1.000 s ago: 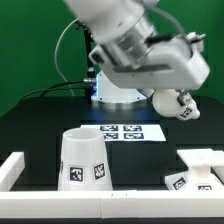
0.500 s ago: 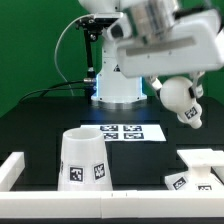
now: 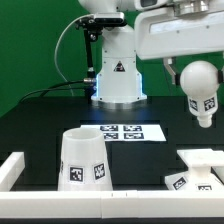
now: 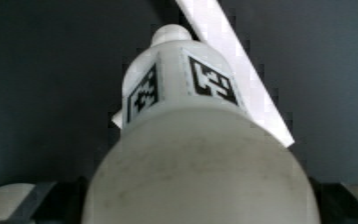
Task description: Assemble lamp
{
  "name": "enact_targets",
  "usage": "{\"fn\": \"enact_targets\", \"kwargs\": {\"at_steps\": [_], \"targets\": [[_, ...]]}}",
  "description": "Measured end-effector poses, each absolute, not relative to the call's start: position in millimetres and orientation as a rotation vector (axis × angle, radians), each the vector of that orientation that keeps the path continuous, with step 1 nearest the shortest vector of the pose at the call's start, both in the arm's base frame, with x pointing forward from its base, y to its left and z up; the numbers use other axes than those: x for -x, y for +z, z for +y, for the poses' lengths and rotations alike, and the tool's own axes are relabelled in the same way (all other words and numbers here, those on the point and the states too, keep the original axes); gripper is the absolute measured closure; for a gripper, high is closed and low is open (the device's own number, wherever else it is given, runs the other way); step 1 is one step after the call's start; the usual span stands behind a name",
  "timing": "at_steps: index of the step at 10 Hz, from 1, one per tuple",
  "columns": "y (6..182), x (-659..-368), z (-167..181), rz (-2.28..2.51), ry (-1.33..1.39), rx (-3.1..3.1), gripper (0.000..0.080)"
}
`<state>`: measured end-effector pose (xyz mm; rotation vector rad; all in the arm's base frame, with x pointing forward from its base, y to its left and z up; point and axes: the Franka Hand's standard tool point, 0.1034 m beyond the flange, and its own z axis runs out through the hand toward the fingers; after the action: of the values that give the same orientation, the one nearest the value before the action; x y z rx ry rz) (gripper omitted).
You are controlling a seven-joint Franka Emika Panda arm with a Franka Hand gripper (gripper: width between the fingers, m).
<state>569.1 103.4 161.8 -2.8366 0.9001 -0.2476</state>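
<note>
My gripper is shut on the round bulb and holds it high above the table at the exterior view's right, with the tagged neck pointing down. In the wrist view the bulb fills the frame between the jaws, and its tagged neck points away. The cone shade stands on the table at the front left. The angular base lies at the front right, below and in front of the bulb.
The marker board lies at the middle of the black table. The white robot pedestal stands behind it. A white rail runs along the front left edge. A pale strip shows beyond the neck in the wrist view.
The arm has swung towards the exterior view's right, and the bulb has turned from tilted to neck straight down. The shade and base have not moved.
</note>
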Motion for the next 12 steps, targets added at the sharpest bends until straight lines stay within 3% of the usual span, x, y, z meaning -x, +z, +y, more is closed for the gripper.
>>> {"fn": "enact_targets", "kwargs": {"at_steps": [3,5,7,10,12], "targets": [[163.1,-575,108,0.702,-0.386,2.928,0.0223],[179.5,-600,82,0.488,-0.414,3.013,0.0223],[188.9,-608,91,0.431,-0.454,3.012,0.0223],[183.5,-609,93,0.426,-0.469,3.008,0.0223],[169.8,-619,104,0.363,-0.582,2.976,0.0223]]}}
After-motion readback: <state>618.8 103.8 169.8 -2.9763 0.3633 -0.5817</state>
